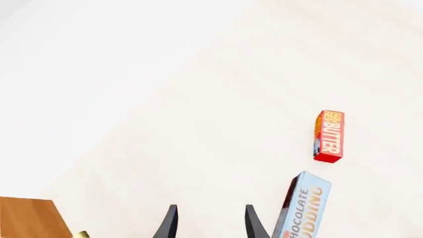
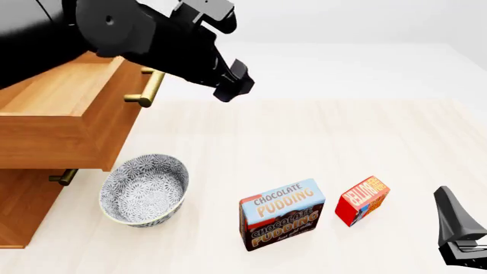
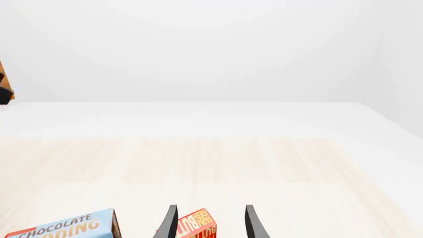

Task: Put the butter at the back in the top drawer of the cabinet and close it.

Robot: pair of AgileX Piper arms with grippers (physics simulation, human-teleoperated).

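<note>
Standing pulled out at the table's left edge, the top drawer (image 2: pixel 57 108) had the left gripper (image 2: pixel 228 85) raised beside it, fingers apart and empty. The butter (image 2: pixel 362 200) lay near the front edge, right of the pudding box (image 2: pixel 281 214). The right gripper (image 3: pixel 208 223), fingers apart and empty, was the nearer one, the butter lying just ahead with its long axis angled rightward.

We see the top drawer (image 2: pixel 65 117) of the cabinet (image 2: pixel 27 200) pulled open at left; the left gripper (image 2: pixel 232 85) hangs above the table (image 2: pixel 320 131); the bowl (image 2: pixel 145 189), pudding box (image 2: pixel 281 215) and butter (image 2: pixel 362 200) line the front; the right gripper (image 2: pixel 457 231) sits at the far right.
</note>
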